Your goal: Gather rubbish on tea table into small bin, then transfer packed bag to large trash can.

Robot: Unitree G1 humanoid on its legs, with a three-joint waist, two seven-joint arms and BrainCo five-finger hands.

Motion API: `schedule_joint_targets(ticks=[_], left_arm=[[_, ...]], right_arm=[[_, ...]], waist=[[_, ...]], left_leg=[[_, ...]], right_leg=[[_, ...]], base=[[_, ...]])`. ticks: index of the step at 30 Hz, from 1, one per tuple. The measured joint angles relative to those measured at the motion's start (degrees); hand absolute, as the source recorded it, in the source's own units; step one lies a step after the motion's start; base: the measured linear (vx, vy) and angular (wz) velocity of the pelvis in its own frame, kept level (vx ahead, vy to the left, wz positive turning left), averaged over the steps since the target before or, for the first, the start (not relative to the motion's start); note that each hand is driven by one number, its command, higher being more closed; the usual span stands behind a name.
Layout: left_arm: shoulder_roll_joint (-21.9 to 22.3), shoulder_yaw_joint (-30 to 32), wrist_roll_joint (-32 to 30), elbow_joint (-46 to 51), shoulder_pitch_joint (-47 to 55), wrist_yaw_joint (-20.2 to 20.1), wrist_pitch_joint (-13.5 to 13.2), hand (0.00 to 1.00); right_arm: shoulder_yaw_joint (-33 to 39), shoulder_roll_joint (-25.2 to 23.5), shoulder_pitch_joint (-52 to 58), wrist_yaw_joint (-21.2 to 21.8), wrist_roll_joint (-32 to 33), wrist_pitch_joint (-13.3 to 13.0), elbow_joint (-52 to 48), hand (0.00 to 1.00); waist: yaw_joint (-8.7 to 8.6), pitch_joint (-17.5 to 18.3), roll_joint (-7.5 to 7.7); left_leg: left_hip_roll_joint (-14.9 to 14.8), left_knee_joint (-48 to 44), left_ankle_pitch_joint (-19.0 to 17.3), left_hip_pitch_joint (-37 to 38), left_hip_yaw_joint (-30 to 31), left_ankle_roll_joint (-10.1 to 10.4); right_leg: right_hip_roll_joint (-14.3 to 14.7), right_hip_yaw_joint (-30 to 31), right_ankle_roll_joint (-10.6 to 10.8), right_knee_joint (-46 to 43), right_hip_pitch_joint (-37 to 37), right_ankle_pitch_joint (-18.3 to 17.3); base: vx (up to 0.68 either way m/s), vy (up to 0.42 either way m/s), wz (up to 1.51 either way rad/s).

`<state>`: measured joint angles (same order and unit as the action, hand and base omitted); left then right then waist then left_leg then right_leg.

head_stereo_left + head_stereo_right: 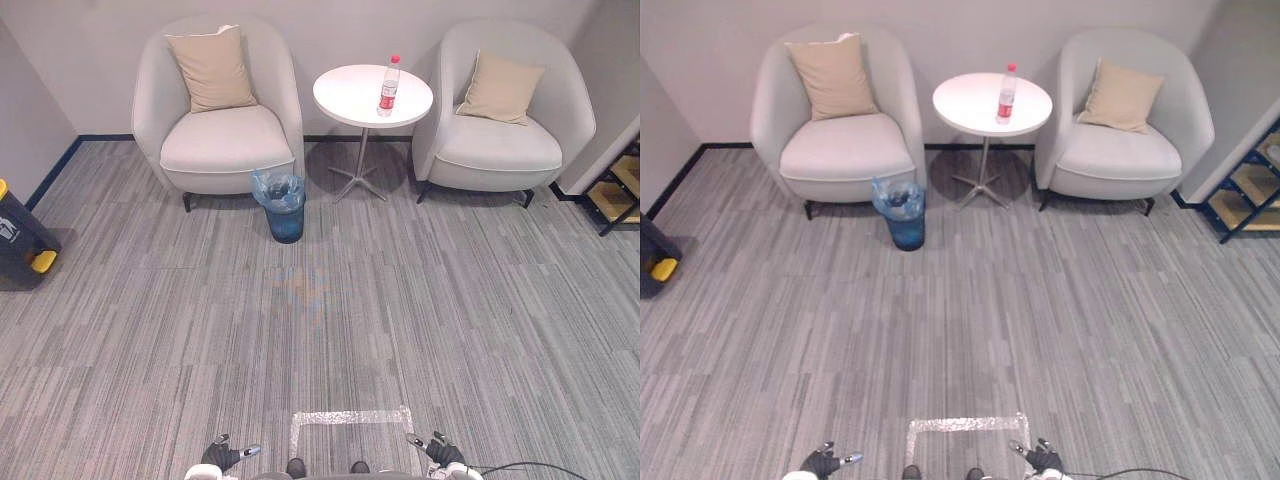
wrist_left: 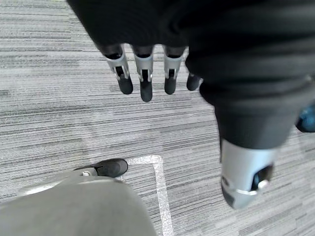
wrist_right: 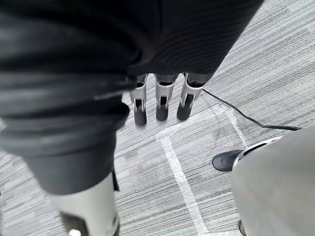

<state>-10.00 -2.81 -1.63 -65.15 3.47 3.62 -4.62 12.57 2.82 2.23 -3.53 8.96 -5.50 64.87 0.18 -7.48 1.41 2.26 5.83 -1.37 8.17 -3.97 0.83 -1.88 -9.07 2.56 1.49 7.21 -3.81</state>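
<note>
At the carpet's (image 1: 400, 300) left edge stands a large black trash can with yellow parts (image 1: 20, 235). Against the far wall is a pale grey round-backed armchair (image 1: 215, 140) with a beige cushion (image 1: 212, 68). A small blue bin lined with a blue plastic bag (image 1: 283, 205) sits on the carpet just beside that chair's front right corner. To its right is a round white tea table on a metal foot (image 1: 345, 95). A clear plastic bottle with a red cap and red label (image 1: 388, 88) stands upright on the tabletop, nearer the right edge than the left. A second grey armchair (image 1: 500, 150) follows, holding its own beige cushion (image 1: 500, 88). A wooden shelf in a dark frame (image 1: 620, 190) is at the right edge.

Low at the near edge, either side of a square of pale tape (image 1: 350, 420), hang the left hand (image 2: 142, 73) and right hand (image 3: 161, 101), fingers straight and relaxed, grasping nothing.
</note>
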Motion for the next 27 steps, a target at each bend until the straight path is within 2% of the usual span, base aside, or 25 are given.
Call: schedule_joint_targets(ticks=[27], left_arm=[[-0.5,-1.7,-0.5,-0.7,-0.6,0.1,0.0,0.0]], right_arm=[[-2.6,0.0,0.0,0.2,0.1,-0.3,-0.1,0.0]], waist=[[-0.06,-0.1,0.29]], left_leg=[[0.1,0.1,0.0,0.7,0.0,0.0]], right_leg=[[0.0,-0.5,-0.1,1.0,1.3,0.1]], base=[[-0.02,-0.016,0.0]])
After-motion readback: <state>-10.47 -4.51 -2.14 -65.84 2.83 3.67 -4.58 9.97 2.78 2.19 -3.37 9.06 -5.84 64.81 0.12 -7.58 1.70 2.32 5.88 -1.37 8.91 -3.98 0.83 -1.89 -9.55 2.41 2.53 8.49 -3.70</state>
